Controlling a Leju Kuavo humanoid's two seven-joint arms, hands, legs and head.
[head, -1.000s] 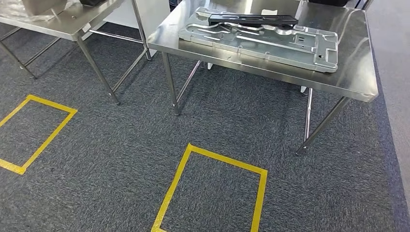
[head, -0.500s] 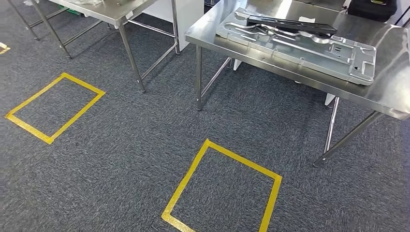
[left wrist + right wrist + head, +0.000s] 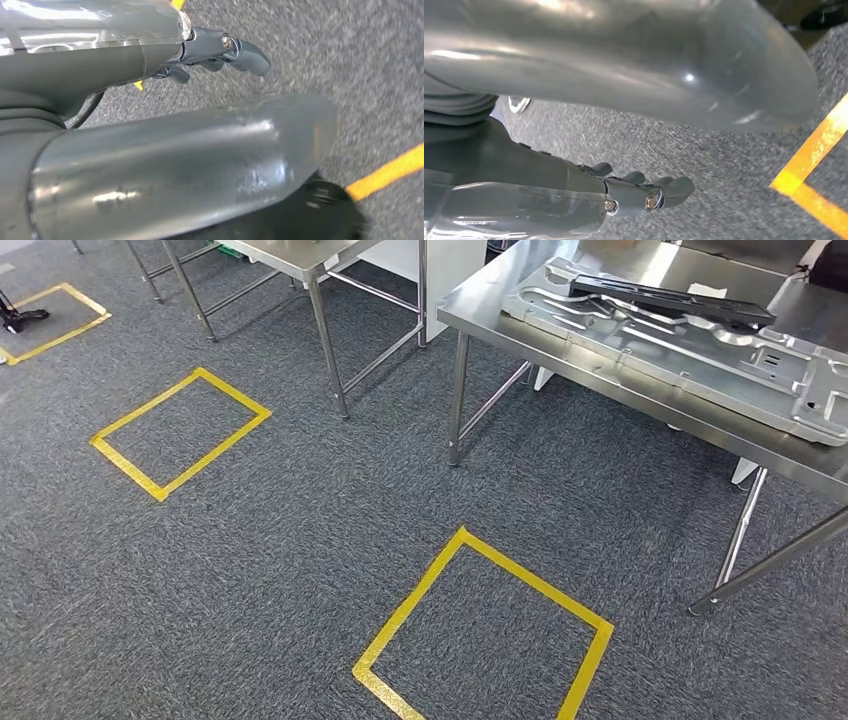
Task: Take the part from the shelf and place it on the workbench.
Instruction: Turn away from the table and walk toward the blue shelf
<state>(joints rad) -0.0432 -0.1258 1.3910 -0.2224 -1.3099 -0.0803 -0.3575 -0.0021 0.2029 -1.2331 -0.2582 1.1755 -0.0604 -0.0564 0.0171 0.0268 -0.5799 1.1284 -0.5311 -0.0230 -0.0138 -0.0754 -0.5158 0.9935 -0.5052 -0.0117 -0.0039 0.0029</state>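
Part: a black elongated part [image 3: 670,297] lies flat on a large stamped grey metal panel [image 3: 690,350], itself resting on the steel workbench [image 3: 560,375] at upper right in the head view. A second steel table [image 3: 300,255] stands just beside it, legs on grey carpet [image 3: 280,570]. Yellow tape rectangles [image 3: 485,640] mark the floor.

Left hand [image 3: 215,52]: seen in its wrist view, above carpet, fingers [image 3: 250,55] loosely extended, holding nothing.

Right hand [image 3: 639,192]: seen in its wrist view, fingers [image 3: 676,189] likewise slack and extended, empty, with a yellow tape corner [image 3: 804,190] near.
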